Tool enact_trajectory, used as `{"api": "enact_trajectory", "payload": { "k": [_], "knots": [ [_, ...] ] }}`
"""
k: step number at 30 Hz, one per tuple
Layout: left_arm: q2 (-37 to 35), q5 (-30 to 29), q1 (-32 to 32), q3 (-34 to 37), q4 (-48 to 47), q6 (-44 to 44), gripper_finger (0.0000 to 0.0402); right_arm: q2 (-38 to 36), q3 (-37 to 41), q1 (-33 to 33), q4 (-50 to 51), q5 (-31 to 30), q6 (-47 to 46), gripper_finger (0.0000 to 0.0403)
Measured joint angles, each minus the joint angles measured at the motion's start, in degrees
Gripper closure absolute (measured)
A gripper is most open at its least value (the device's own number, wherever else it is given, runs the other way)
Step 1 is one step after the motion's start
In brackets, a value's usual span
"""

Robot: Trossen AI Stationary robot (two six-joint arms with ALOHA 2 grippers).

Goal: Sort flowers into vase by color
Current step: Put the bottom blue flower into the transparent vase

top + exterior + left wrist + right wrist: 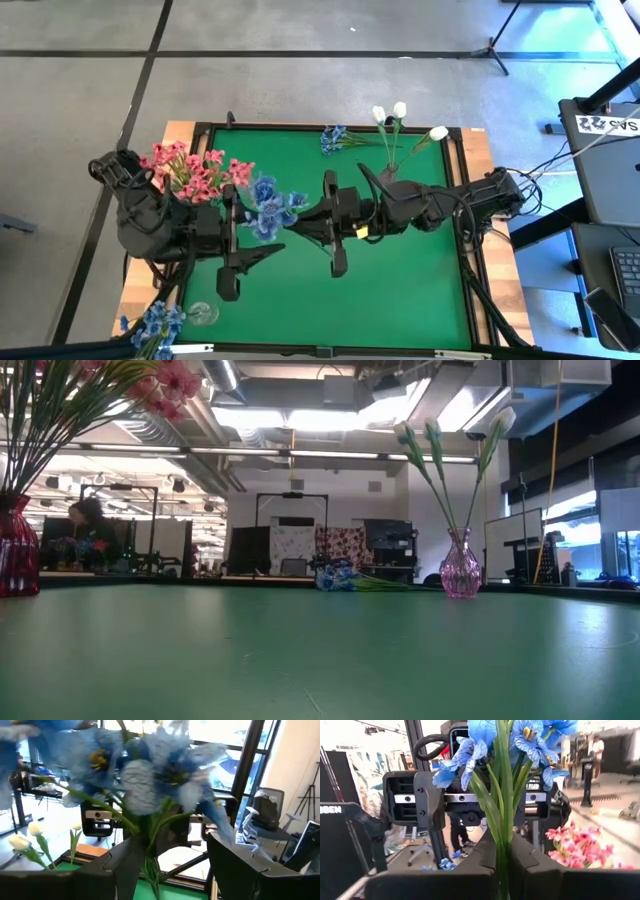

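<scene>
Right tool (502,855) clenched on blue flower sprig (268,208) stem, held mid-air over bench (400,290) centre-left. Left tool (238,250) released, fingers (125,865) either side of sprig, not gripping. Pink flowers (195,172) in vase at far-left corner; white buds (400,115) in vase by far edge, w/ another blue sprig (335,138) lying nearby.

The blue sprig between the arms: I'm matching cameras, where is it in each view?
High view: blue sprig left of centre.
Low view: not in it.
Left wrist view: fills the upper half.
Right wrist view: stem upright at centre.
Shared landmark: pink flowers.
</scene>
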State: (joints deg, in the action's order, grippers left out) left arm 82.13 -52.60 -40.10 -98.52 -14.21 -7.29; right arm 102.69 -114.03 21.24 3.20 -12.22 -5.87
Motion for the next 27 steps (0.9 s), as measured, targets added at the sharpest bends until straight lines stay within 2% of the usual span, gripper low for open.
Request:
{"api": "enact_trajectory", "payload": {
  "k": [3, 11, 17, 22, 27],
  "knots": [
    [0.1, -2.4, 0.2, 0.0, 0.0, -0.5, 0.0186, 0.1, 0.0, 0.2, -1.8, 1.3, 2.0, 0.0392],
    [0.1, -4.1, 0.3, -0.1, -0.6, -0.5, 0.0186, -0.6, 0.0, 1.3, -5.1, -1.6, 6.3, 0.0392],
    [0.1, 0.7, 1.3, -0.1, 1.9, 1.8, 0.0186, -0.8, 0.0, 1.4, -4.2, -1.3, 5.8, 0.0388],
    [0.0, 1.0, 1.0, 0.0, 5.8, 5.8, 0.0186, -0.9, -0.1, 1.3, -1.7, -2.5, 5.7, 0.0387],
    [-0.9, 1.0, 1.3, 0.0, 5.6, 6.2, 0.0186, -0.9, 0.1, 1.3, -2.5, -2.2, 6.1, 0.0393]
  ]
}}
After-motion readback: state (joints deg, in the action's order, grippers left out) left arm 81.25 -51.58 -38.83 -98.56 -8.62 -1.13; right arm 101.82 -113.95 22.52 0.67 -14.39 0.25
